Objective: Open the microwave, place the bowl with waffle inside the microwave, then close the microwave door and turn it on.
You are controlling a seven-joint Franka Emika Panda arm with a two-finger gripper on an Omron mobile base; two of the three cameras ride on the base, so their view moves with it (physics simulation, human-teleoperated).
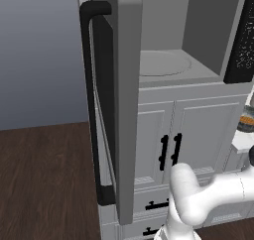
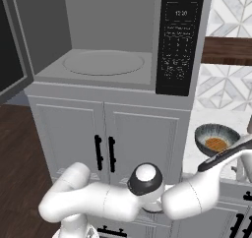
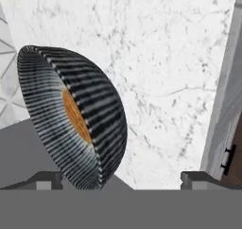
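Reaching toward the bowl [image 3: 71,124] is the step we judge ourselves to be in, with the first part of the task already done: the microwave door [image 1: 121,85] stands swung wide open to the left, its long black handle [image 1: 92,100] facing outward, and the microwave [image 2: 113,40] shows its grey cavity and round turntable [image 2: 103,63] bare. We see the bowl resting on the white marble counter [image 3: 165,57] just right of the microwave, near the counter's front edge, with the orange-brown waffle [image 2: 215,144] lying inside it. Our gripper [image 3: 118,178] has its jaws spread wide apart with nothing between them; in the hand view the bowl's rim sits close to the left fingertip [image 3: 47,178], though we cannot tell whether anything touches. What remains, as far as we can judge: closing on the bowl's rim, lifting it, carrying it left onto the turntable, letting go, swinging the door closed, and pressing a button on the black control panel [image 2: 179,40]
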